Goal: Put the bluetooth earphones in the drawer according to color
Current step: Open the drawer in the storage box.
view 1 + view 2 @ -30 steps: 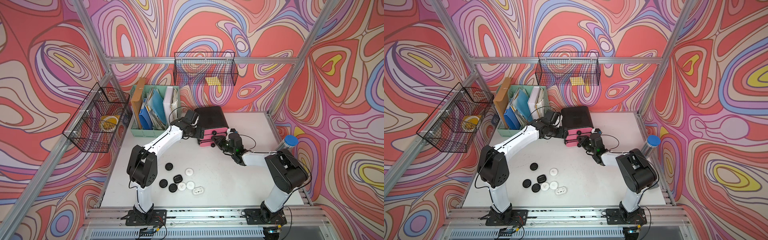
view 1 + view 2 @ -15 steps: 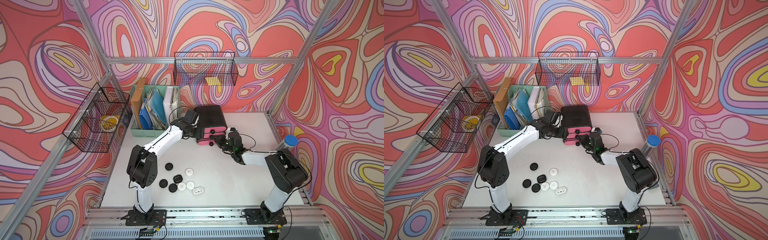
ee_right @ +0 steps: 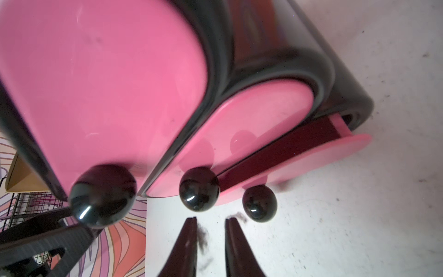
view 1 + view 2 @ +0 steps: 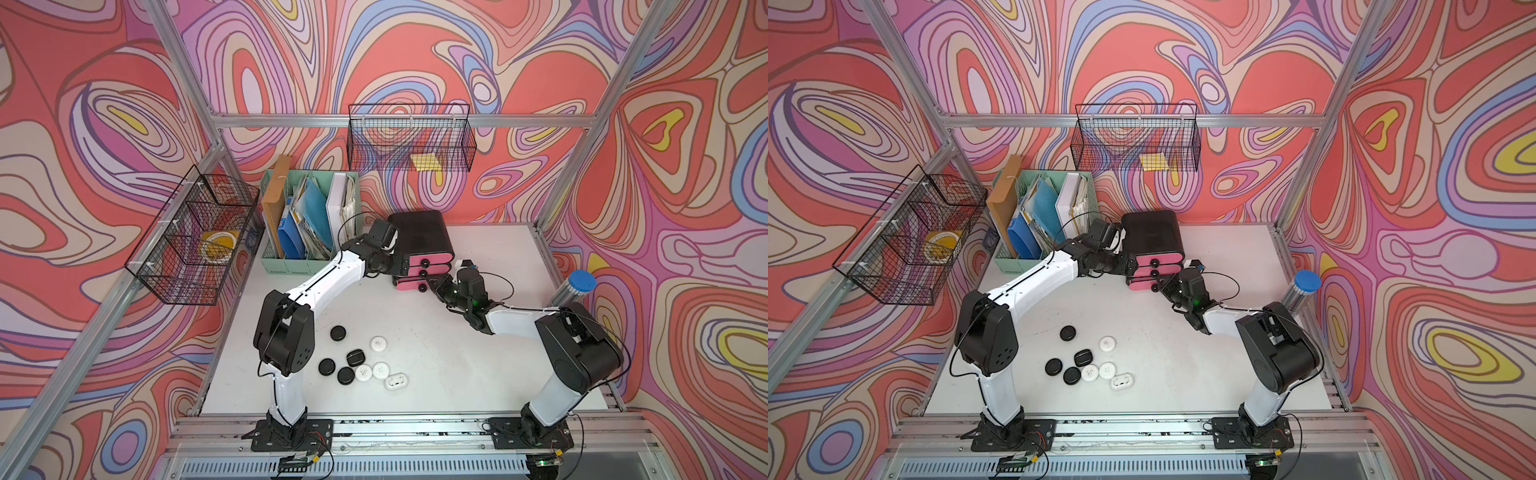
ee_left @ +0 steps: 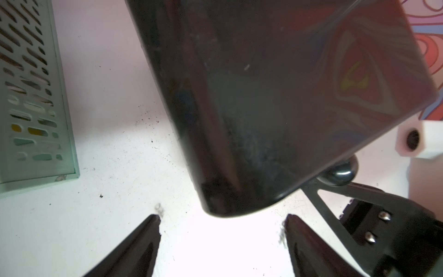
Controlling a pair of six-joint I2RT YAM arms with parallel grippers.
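Hovering by drawer [image 3: 96, 84] knobs [image 3: 199, 189], right fingers [image 3: 187, 244] narrowly parted, empty, left fingers [image 5: 134, 247] spread, seemingly flanking its corner.

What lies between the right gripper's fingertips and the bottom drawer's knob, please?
Nothing: the right wrist view shows only bare, smudged table between the right gripper and the bottom drawer's knob.

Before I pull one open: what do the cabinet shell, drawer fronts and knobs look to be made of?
Shell: probably glossy black plastic; it shows mirror-like coloured reflections.
Drawer fronts: smooth pink plastic or lacquered board, with a soft sheen and faint reflections.
Knobs: polished black balls with sharp highlights; plastic or glass, cannot tell which.
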